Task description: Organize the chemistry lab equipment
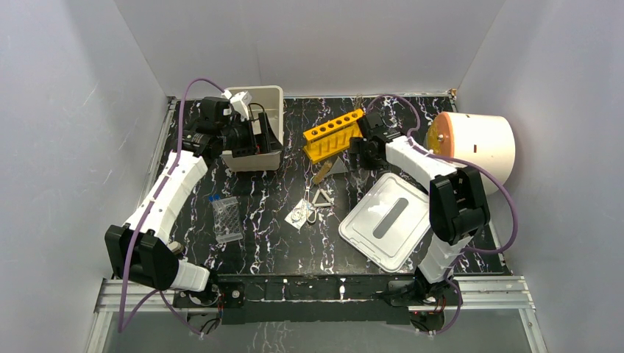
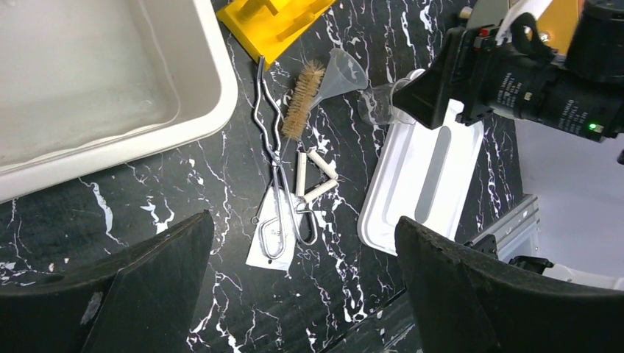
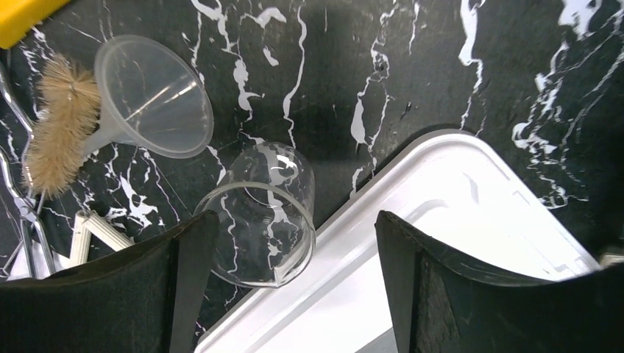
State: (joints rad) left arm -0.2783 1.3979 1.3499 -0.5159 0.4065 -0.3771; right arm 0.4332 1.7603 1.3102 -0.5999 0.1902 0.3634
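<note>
Barely begun: tweezers (image 2: 278, 176), triangle (image 2: 301, 173), brush (image 2: 302, 99), funnel (image 2: 344, 73) and glass (image 3: 268, 213) lie loose on the counter (image 2: 147, 198); left gripper (image 2: 300, 224) and right gripper (image 3: 294, 220) spread, empty.

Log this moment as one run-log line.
left gripper: open, empty, near bin | right gripper: open, over upright beaker by lid | tongs, triangle: loose

White link shells and black joint housings are seen on the left arm (image 1: 165, 195) and right arm (image 1: 434, 176). A purple cable (image 1: 196, 81) is routed along ea. arm. The left hand (image 2: 303, 220) and right hand (image 3: 294, 217) are fitted w/ broad matte-black fingers. A green LED (image 2: 591, 126) is lit on the right wrist unit, beside white lettering.
</note>
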